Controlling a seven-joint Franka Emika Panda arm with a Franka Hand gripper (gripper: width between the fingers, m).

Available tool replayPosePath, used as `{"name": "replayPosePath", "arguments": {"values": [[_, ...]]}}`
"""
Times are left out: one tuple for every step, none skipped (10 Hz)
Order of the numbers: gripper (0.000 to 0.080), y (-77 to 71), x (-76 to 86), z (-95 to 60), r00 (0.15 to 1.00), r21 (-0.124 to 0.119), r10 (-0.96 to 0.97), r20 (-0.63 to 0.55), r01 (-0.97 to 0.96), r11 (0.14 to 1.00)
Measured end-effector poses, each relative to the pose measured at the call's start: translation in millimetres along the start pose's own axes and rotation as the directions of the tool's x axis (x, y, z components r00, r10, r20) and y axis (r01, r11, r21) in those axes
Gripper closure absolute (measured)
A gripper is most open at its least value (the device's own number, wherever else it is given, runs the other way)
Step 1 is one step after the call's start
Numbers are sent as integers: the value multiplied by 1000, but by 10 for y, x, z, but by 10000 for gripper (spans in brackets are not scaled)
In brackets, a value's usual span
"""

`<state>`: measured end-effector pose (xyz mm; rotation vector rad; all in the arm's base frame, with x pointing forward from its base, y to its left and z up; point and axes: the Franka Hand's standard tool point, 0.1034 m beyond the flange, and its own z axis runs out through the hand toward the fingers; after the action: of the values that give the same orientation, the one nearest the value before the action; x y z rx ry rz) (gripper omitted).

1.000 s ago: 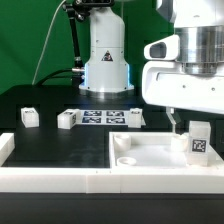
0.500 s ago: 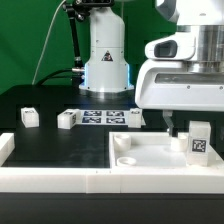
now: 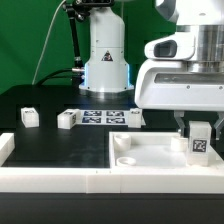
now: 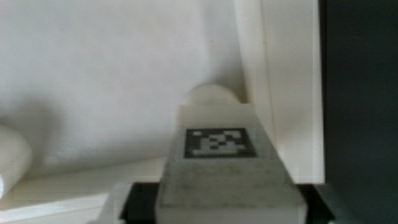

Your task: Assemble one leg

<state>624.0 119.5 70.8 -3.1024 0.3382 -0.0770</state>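
The leg [image 3: 200, 140], a small white block with a black-and-white tag facing front, stands upright on the large flat white square piece [image 3: 150, 150] near the exterior view's right edge. My gripper [image 3: 200, 128] is straight above it, with a finger on each side. In the wrist view the leg [image 4: 217, 170] fills the gap between the two black fingers [image 4: 143, 203], and both sit flush against its sides. The gripper is shut on the leg, whose foot still rests on the white piece [image 4: 107, 80].
Three more legs [image 3: 29, 117], [image 3: 67, 120], [image 3: 136, 118] lie on the black table at the back, around the marker board [image 3: 100, 117]. The robot base [image 3: 105, 60] stands behind. A white wall [image 3: 60, 178] runs along the front. A round socket [image 3: 127, 160] is in the square piece.
The visible finger has moved toward the exterior view's right, up against the leg's side, while the gripper body stayed in place. The leg has not moved.
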Motion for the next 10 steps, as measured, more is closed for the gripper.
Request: {"name": "replayPosePath", "arguments": {"values": [[509, 1, 1, 0, 1000, 0, 7, 0, -7, 1000], [509, 7, 4, 1, 995, 9, 103, -4, -103, 995], [509, 18, 6, 1, 971, 27, 239, -6, -239, 971], [509, 23, 8, 1, 927, 35, 375, 0, -375, 926], [509, 25, 8, 1, 885, 35, 466, 4, -466, 884], [509, 23, 6, 1, 857, 34, 515, 6, -515, 857], [509, 25, 6, 1, 792, 33, 610, 10, -610, 792], [508, 28, 7, 1, 731, 33, 682, 14, -682, 731], [508, 33, 9, 1, 644, 31, 765, 19, -765, 643], [508, 31, 5, 2, 555, 32, 831, 30, -832, 554]]}}
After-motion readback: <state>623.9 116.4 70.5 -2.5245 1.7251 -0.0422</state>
